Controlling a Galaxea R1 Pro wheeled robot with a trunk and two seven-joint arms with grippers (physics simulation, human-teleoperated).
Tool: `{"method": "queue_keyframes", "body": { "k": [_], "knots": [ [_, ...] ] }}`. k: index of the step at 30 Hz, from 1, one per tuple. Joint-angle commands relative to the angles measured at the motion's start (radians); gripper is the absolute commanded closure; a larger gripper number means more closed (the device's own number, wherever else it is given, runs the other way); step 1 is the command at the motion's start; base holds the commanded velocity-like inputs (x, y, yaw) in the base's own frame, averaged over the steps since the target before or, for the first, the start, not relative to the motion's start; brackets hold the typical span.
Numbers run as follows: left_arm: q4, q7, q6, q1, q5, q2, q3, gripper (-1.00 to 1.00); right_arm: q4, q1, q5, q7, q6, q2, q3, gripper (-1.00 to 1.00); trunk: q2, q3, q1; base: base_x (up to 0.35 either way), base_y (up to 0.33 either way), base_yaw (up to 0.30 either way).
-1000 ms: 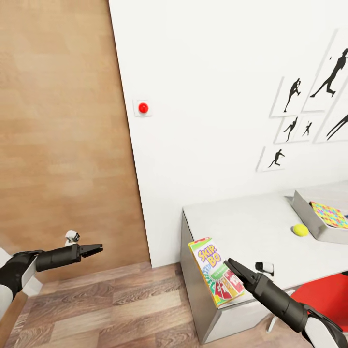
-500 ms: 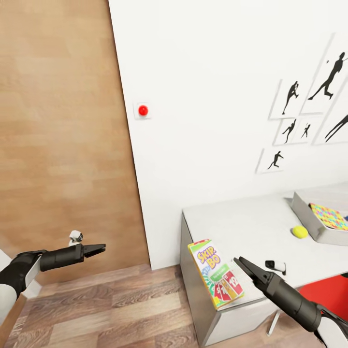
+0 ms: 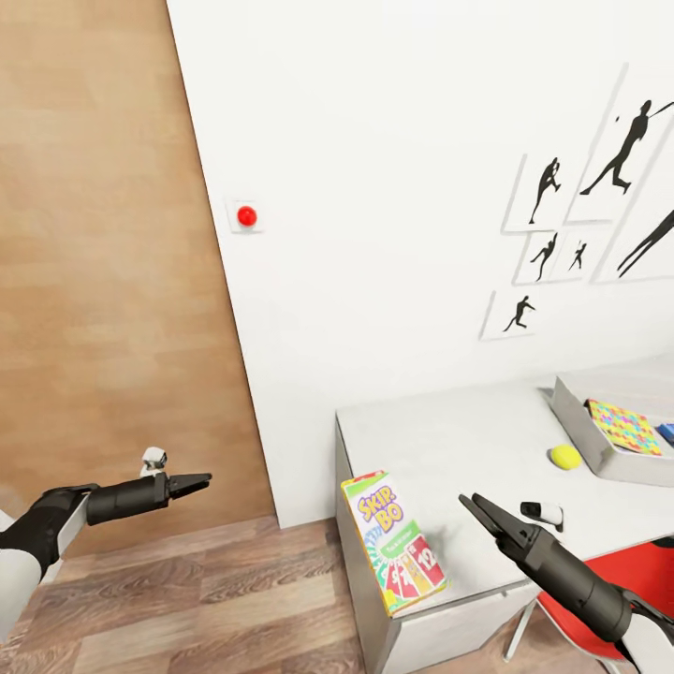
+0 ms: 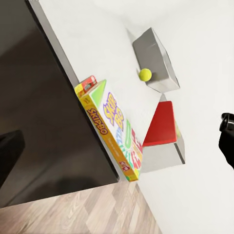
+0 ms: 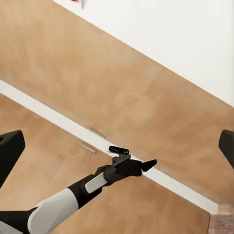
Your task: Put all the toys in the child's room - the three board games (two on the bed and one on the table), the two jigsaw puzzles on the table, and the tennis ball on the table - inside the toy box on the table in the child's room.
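From the head view, the Skip-Bo box [image 3: 393, 543], a long glossy printed carton, lies on the near left corner of the table [image 3: 468, 440], its lower end overhanging the front edge. At about 2 o'clock from it a small fuzzy-yellow tennis ball [image 3: 564, 457] rests on the pale matte tabletop, just beside the toy box [image 3: 576, 421], a shallow grey bin with flared walls. Inside lies a square jigsaw puzzle [image 3: 629, 427] with a multicoloured mosaic lid, a blue item at its 3 o'clock edge.

The left wrist view adds the carton's yellow side panel [image 4: 109, 139], the dark side of the table [image 4: 44, 122] and a red seat [image 4: 161, 124] below.

The right gripper [image 3: 474, 511] hovers at 3 o'clock of the carton, fingers wide open, holding nothing. The left gripper [image 3: 202, 482] points toward the white wall over wood-plank floor [image 3: 187, 599]; the right wrist view shows it [image 5: 150, 164] against a wooden door [image 5: 97, 87], fingers wide open and empty. A red button [image 3: 247, 216] and black silhouette pictures [image 3: 552, 225] hang on the wall.
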State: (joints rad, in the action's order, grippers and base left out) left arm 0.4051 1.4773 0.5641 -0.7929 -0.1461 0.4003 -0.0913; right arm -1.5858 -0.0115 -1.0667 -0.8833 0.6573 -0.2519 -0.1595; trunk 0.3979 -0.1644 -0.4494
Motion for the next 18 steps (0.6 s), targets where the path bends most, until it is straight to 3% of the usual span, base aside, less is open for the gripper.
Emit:
{"method": "queue_keyframes", "body": {
  "k": [1, 4, 8, 13, 18],
  "knots": [
    [0.000, 0.003, 0.007, -0.001, 0.000, -0.002, -0.001, -1.00, 0.000, -0.001, -0.005, 0.001, 0.007, 0.001, 0.004, -1.00, 0.002, -0.002, -0.001, 0.022, -0.045, 0.000],
    [0.000, 0.003, 0.004, -0.001, -0.001, -0.005, -0.001, -1.00, 0.001, -0.001, -0.002, 0.003, 0.006, 0.005, 0.013, -1.00, 0.002, -0.002, -0.001, 0.014, -0.029, 0.000],
    [0.000, 0.003, 0.001, -0.001, 0.000, -0.015, -0.001, -1.00, 0.002, -0.001, 0.036, 0.003, 0.002, 0.009, 0.040, -1.00, 0.002, -0.002, -0.001, 0.034, -0.057, 0.000],
    [0.000, 0.003, 0.001, -0.001, 0.000, -0.019, -0.001, -1.00, 0.002, -0.001, 0.066, 0.004, 0.001, 0.010, 0.046, -1.00, 0.002, -0.002, -0.001, 0.079, -0.185, 0.000],
    [0.000, 0.003, 0.000, 0.000, 0.000, -0.020, -0.003, -1.00, 0.006, 0.000, 0.068, 0.001, 0.004, 0.009, 0.036, -1.00, 0.002, -0.002, -0.001, 0.091, -0.151, 0.000]
  ]
}}
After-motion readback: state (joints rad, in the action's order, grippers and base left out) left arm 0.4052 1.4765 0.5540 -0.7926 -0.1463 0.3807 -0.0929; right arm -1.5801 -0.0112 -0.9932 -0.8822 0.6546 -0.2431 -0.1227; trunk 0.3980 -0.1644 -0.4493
